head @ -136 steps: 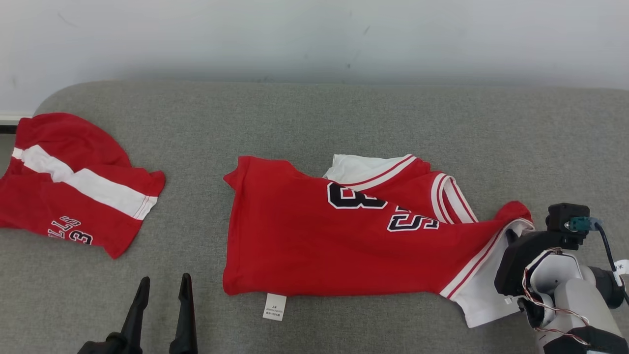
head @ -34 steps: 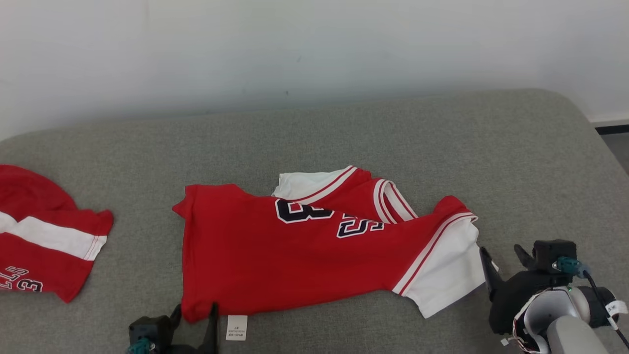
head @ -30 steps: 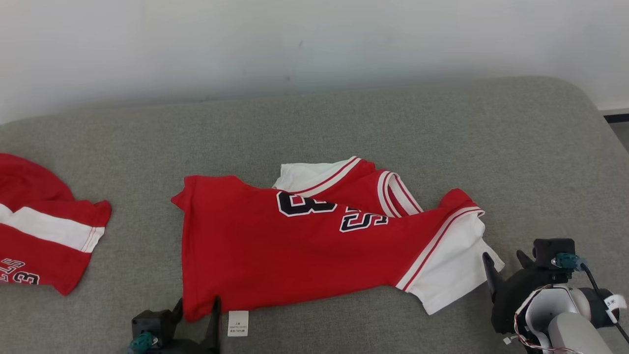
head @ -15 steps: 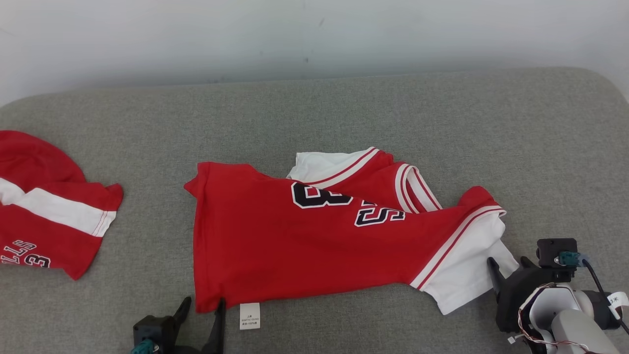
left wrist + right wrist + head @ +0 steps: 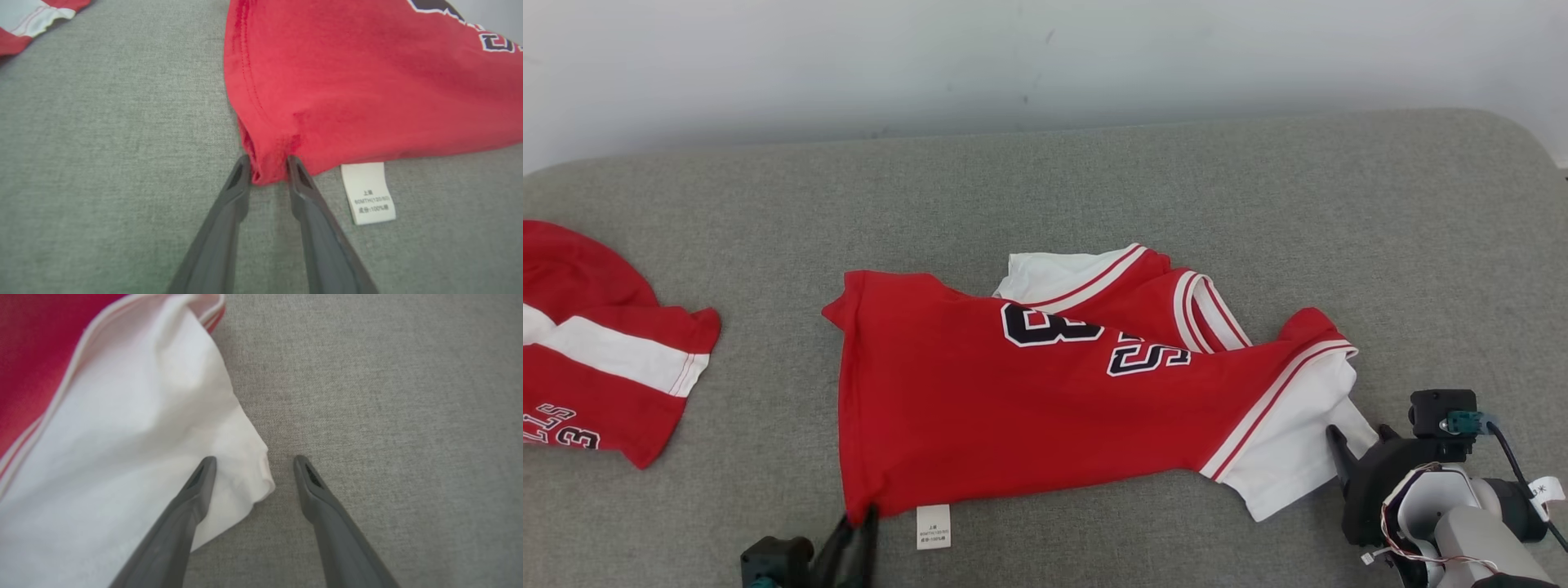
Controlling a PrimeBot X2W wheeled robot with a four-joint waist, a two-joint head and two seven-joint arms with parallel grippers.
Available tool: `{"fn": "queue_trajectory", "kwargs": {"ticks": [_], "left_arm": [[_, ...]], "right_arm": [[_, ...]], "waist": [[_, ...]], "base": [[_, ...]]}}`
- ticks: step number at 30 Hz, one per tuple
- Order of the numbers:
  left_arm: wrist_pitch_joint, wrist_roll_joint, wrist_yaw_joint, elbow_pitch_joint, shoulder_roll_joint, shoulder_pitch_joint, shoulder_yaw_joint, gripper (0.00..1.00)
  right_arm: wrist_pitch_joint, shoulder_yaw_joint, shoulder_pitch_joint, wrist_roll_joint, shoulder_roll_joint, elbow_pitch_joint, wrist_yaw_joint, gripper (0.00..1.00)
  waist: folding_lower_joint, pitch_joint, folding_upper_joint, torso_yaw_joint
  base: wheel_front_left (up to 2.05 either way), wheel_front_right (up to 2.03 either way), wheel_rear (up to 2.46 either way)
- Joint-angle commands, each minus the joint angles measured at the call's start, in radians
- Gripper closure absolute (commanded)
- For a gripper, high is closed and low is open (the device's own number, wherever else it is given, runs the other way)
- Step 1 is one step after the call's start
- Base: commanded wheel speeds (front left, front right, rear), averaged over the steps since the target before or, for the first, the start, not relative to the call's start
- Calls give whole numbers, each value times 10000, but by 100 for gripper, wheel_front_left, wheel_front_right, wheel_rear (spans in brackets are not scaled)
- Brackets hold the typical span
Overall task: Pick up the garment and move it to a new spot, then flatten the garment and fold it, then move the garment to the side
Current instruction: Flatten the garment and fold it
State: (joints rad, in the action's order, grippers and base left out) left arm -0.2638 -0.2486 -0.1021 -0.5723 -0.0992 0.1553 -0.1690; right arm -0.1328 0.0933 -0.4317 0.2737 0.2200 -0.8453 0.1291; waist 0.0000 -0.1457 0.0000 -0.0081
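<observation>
A broad padded surface (image 5: 1045, 180) covered in grey woven fabric, with rounded far corners, stood against a plain pale wall (image 5: 1045, 57). A red jersey (image 5: 1013, 408) lay rumpled across its middle, hem to the robot's left, with dark numerals outlined in white. A second red garment (image 5: 596, 359) with a white band lay well apart at the left edge. The left gripper (image 5: 267, 163) reached in low from the near edge, its dark tapered fingers drawn in on the jersey's near hem corner, the cloth bunched between the tips, just beside a white care label (image 5: 369, 192). The right gripper (image 5: 254, 459) lay low with its fingers spread wide, holding nothing, the soft edge of the white sleeve (image 5: 135, 428) resting between them.
</observation>
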Motion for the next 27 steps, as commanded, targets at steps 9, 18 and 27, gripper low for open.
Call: {"fn": "queue_trajectory", "kwargs": {"ticks": [9,18,27], "left_arm": [[-8,-249,-98,94,62,-64,45,100],[99,-1238,-216,1099,152,16,240,100],[1535,-2786,-264,2611,-113,853,295,100]], "right_arm": [[-96,416,355,682,-70,-341,14,100],[816,378,471,1512,330,1338,14,100],[310,119,434,2810,700,4217,14,100]], "waist": [[0,275,0,11],[0,702,0,-97],[0,844,0,-442]], "base": [[0,0,0],[0,0,0],[0,0,0]]}}
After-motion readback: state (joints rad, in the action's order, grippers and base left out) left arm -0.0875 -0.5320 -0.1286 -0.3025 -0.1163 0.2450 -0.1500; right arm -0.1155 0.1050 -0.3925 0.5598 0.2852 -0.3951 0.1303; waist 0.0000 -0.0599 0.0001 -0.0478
